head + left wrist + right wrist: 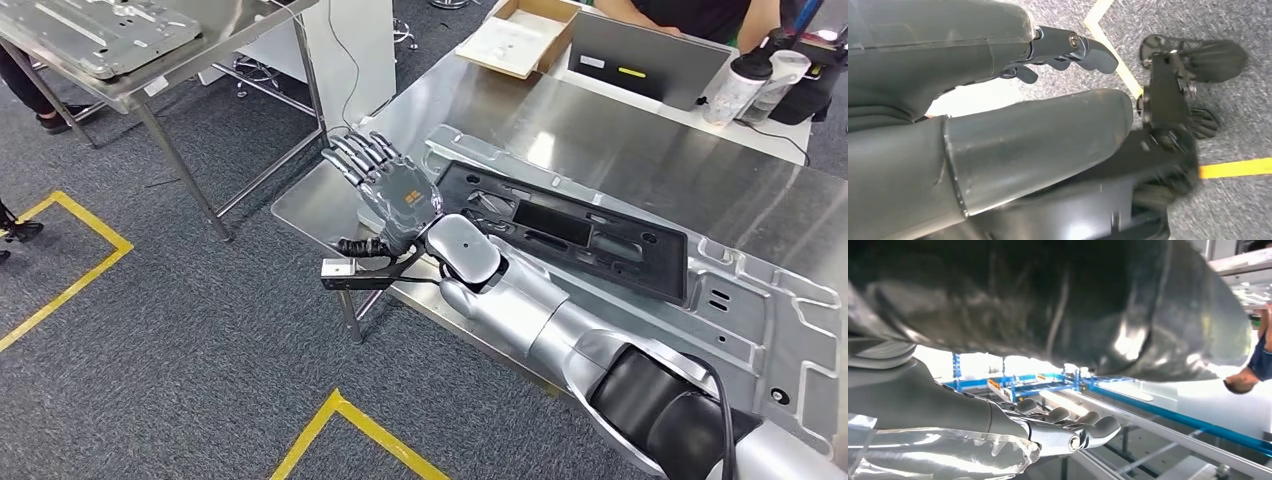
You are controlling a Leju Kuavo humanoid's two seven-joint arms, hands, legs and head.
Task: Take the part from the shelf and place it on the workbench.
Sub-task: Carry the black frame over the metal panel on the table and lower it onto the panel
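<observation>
While its fingers lie stretched out and hold nothing, the robot's right hand (385, 190) is held tipped up at the near corner of the steel workbench (600, 130), apparently having let go. The part (760, 300), a pressed metal panel, lies flat on the bench just beside that hand, a black plate (560, 225) on top of it. The left hand (998, 115) hangs over carpet, fingers stretched open, empty.
</observation>
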